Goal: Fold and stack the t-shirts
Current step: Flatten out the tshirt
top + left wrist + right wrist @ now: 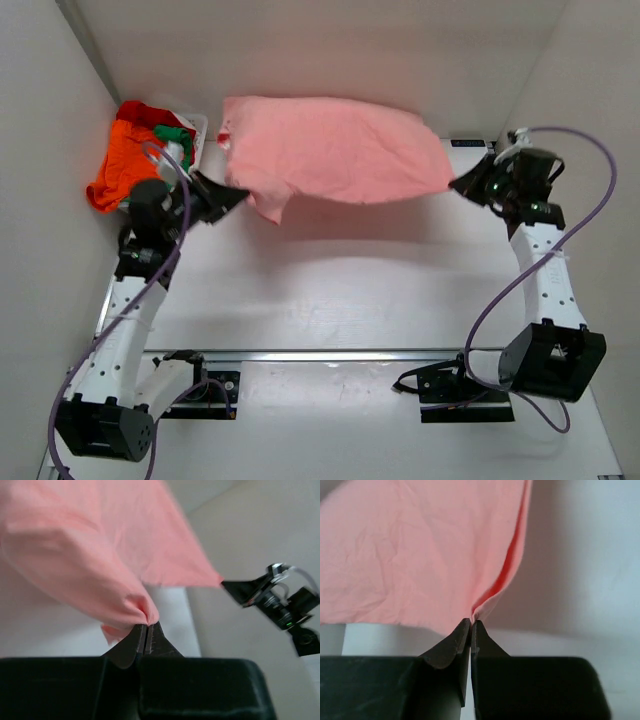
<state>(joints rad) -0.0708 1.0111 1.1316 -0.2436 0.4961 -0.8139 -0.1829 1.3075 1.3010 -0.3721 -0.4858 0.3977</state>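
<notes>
The salmon pink t-shirt [335, 148] hangs stretched in the air over the far part of the table, held at both ends. My left gripper [240, 192] is shut on its left edge; the left wrist view shows the cloth [95, 560] pinched at the fingertips [146, 626]. My right gripper [456, 184] is shut on its right corner; the right wrist view shows the cloth [420, 555] bunched at the fingertips [471, 622]. A loose flap hangs below the left end. Orange [115, 165], red [142, 112] and green [172, 135] t-shirts lie heaped at the far left.
The heap lies in and over a white basket [196, 130] by the left wall. White walls close in on the left, back and right. The white table [340, 290] lies under the hanging shirt. A metal rail [330, 353] crosses near the arm bases.
</notes>
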